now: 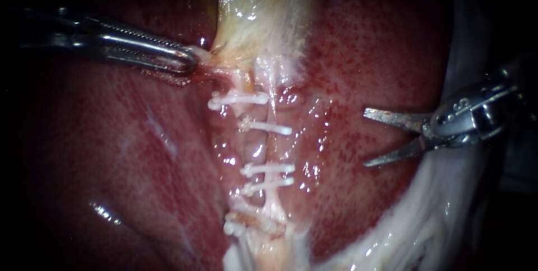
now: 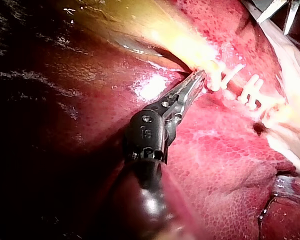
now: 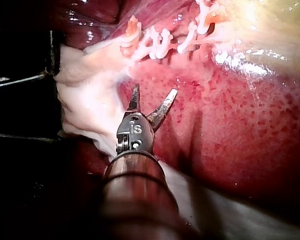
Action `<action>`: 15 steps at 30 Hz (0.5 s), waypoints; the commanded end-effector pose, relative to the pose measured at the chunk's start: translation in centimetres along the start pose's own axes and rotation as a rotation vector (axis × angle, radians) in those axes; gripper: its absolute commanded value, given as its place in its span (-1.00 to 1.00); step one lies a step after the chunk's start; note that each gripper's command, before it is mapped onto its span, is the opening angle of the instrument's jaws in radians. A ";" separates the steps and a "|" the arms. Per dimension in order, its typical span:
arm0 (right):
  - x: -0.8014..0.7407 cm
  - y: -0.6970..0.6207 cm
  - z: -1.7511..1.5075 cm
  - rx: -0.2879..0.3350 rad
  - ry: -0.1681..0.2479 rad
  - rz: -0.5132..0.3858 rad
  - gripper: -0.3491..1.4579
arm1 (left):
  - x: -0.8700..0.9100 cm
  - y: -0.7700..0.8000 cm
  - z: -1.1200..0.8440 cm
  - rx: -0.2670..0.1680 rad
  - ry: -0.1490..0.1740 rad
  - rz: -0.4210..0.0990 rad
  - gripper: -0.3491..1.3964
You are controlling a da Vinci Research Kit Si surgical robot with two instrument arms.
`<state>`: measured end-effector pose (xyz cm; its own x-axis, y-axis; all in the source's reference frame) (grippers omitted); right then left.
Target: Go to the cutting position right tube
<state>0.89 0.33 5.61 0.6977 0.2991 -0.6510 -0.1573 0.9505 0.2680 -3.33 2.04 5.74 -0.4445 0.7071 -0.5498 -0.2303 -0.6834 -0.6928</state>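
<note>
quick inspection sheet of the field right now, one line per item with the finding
surface: liver, red, wet and glistening
job's things: gallbladder at the top; tubes below it carry white clips
clutter: nothing seen
instruments: left instrument, jaws shut on the gallbladder's lower end; right instrument, blades open, over the liver, apart from the clips
cables: nothing seen
surroundings: pale tissue beside the right instrument; dark beyond
</note>
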 end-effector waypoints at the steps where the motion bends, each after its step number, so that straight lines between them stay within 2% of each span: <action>1: 0.00 0.00 0.00 0.001 0.000 0.000 0.98 | 0.02 -0.01 -0.04 -0.003 -0.001 -0.002 -1.00; 5: 0.00 0.00 0.00 0.003 0.001 0.000 0.98 | 0.19 0.04 -0.34 0.009 0.002 -0.010 -1.00; 9: 0.00 0.00 0.00 0.003 0.001 0.000 0.98 | 0.40 0.15 -0.70 0.022 0.036 -0.012 -1.00; 13: 0.02 0.00 -0.01 0.013 0.011 0.002 0.98 | 0.47 0.24 -0.84 0.031 0.048 -0.006 -1.00; 15: 0.05 -0.01 -0.01 0.051 0.039 0.005 0.98 | 0.46 0.24 -0.84 0.032 0.048 -0.006 -1.00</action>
<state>0.93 0.33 5.56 0.6580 0.3109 -0.6859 -0.1042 0.9396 0.3259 -2.86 2.35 4.92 -0.4016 0.7191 -0.5671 -0.2590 -0.6832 -0.6828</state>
